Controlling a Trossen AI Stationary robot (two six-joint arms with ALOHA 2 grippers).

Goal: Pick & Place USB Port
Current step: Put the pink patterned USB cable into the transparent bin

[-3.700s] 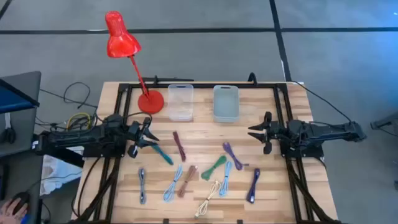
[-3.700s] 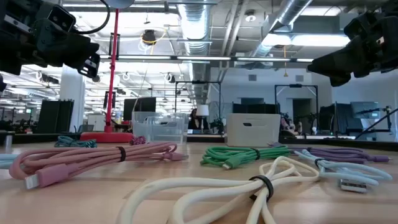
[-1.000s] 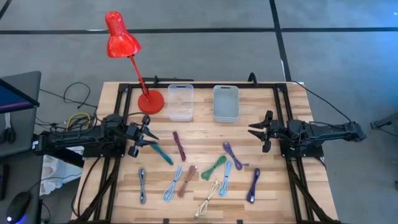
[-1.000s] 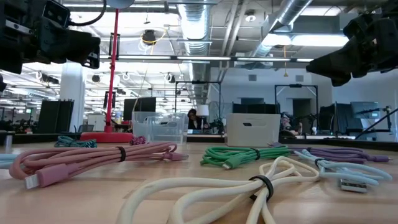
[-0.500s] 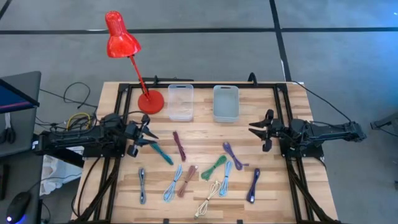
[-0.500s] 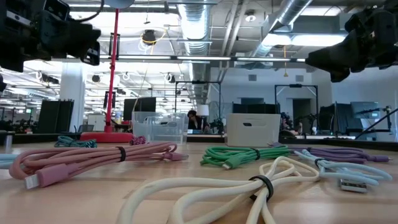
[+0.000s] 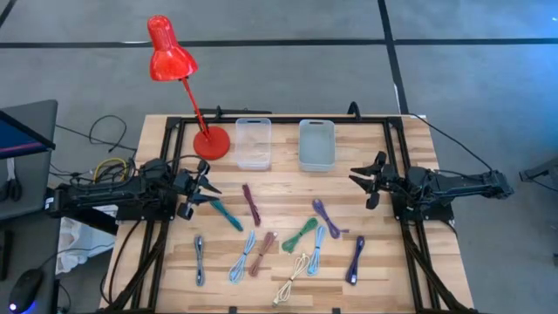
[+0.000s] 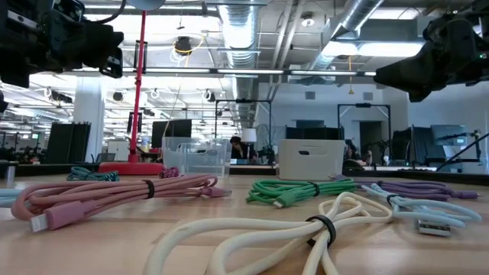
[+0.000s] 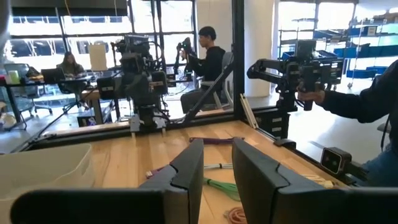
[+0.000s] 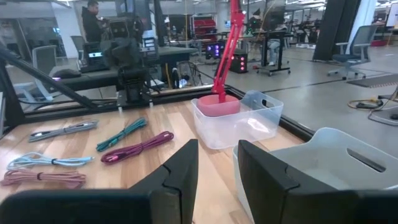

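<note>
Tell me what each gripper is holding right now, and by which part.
Nothing is held. The left gripper and the right gripper both hover open and empty above the table; every cable lies loose.

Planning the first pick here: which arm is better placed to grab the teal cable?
Left, probably. The left claw hovers open right beside the teal cable, while the right claw, also open, sits across the table nearer the purple cable.
</note>
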